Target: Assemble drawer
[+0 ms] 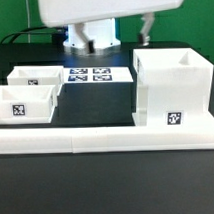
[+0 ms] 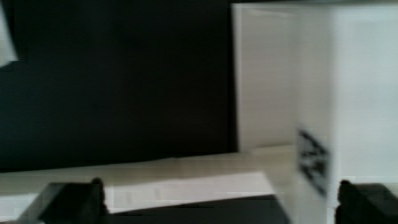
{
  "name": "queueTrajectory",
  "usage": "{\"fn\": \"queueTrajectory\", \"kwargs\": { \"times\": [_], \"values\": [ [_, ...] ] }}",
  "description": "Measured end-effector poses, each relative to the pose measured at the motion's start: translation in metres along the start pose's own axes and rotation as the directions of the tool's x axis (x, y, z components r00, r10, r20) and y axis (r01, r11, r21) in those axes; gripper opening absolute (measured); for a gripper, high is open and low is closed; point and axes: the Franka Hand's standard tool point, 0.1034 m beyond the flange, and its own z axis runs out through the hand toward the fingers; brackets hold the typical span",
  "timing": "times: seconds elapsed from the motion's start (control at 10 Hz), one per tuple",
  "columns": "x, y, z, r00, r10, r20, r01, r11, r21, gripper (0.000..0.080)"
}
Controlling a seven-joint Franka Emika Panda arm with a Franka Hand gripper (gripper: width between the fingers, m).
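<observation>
Fingers (image 2: 75, 205) spread wide, holding nothing; the casing (image 2: 311, 90) stands just ahead of them. Nothing looks assembled; first tray (image 1: 36, 77) and second tray (image 1: 20, 106) await insertion.

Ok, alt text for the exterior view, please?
A tall white drawer casing stands at the exterior view's right on a black table, with two open-top trays at its left. A marker board lies between them, beyond a white wall.

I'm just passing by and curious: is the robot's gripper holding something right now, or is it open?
Gripper: open, its two dark fingers wide apart, nothing held between them.
</observation>
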Motion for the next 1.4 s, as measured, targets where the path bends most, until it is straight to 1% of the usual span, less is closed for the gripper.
{"fn": "queueTrajectory", "kwargs": {
  "times": [0.1, 0.2, 0.3, 0.6, 0.7, 0.8, 1.0, 1.1, 1.2, 1.3, 1.4],
  "values": [
    [-0.004, 0.019, 0.003, 1.0, 0.005, -0.008, -0.006, 1.0, -0.017, 0.0649],
    [-0.007, 0.033, 0.006, 1.0, -0.006, -0.006, 0.006, 1.0, -0.022, 0.0649],
    [-0.007, 0.042, 0.007, 1.0, -0.008, -0.008, 0.008, 1.0, -0.008, 0.0649],
    [-0.008, 0.041, 0.008, 1.0, 0.002, -0.006, -0.002, 1.0, -0.01, 0.0649],
    [-0.011, 0.045, 0.011, 1.0, 0.009, 0.0, -0.009, 1.0, -0.008, 0.0649],
    [-0.024, 0.058, 0.019, 1.0, 0.022, 0.013, -0.021, 1.0, -0.015, 0.0649],
    [-0.053, 0.079, 0.038, 0.999, 0.033, 0.029, -0.032, 0.999, -0.034, 0.0649],
    [-0.065, 0.091, 0.05, 0.998, 0.043, 0.04, -0.042, 0.998, -0.042, 0.0649],
    [-0.071, 0.1, 0.058, 0.998, 0.045, 0.041, -0.043, 0.998, -0.054, 0.0649],
    [-0.072, 0.105, 0.064, 0.998, 0.047, 0.037, -0.044, 0.997, -0.065, 0.0649],
    [-0.072, 0.107, 0.07, 0.998, 0.045, 0.032, -0.043, 0.996, -0.075, 0.0649]
  ]
}}
